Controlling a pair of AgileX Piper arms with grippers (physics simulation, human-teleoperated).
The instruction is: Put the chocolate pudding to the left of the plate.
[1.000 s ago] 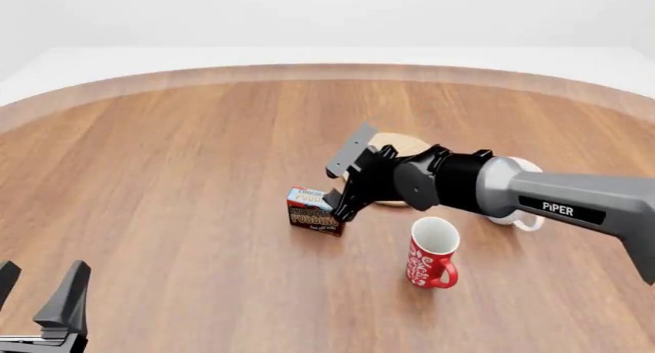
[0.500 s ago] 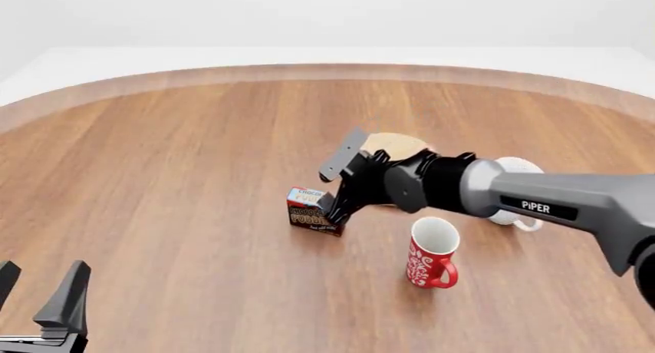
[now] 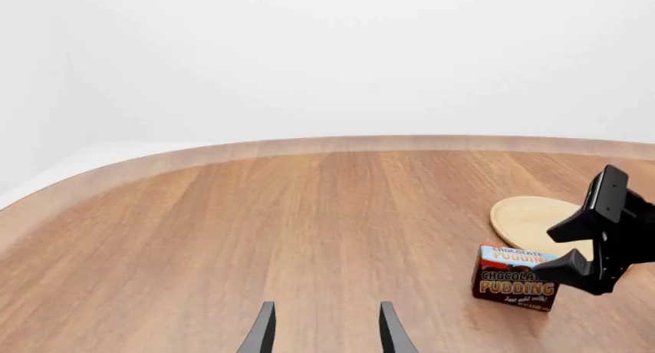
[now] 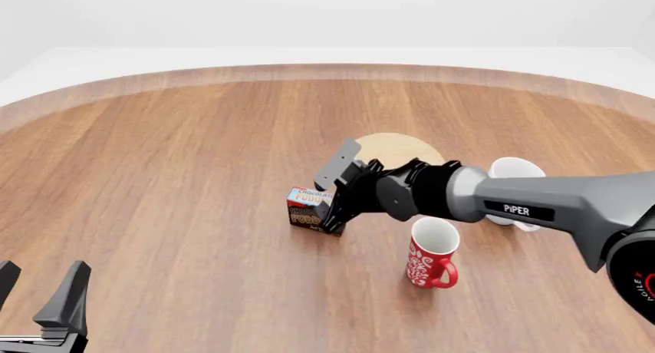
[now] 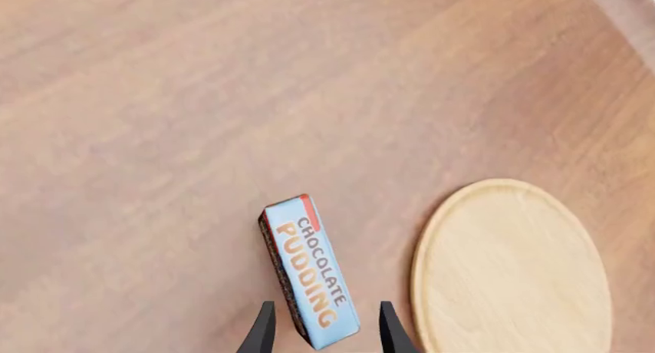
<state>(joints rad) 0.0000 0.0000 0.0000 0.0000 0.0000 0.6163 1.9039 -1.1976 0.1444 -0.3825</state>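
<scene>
The chocolate pudding (image 4: 307, 209) is seen standing on the wooden table (image 4: 174, 161), its near end lying between the parted fingers of the right gripper (image 5: 322, 334), which are set on either side of the carton without clearly pressing it. The plate (image 5: 511, 268) is found just beside the gripper, apart from the carton. A red patterned mug (image 4: 431, 253) is placed in front of the gripper's arm and a white mug (image 4: 515, 186) behind it. The left gripper (image 3: 324, 336) is held apart, well away.
</scene>
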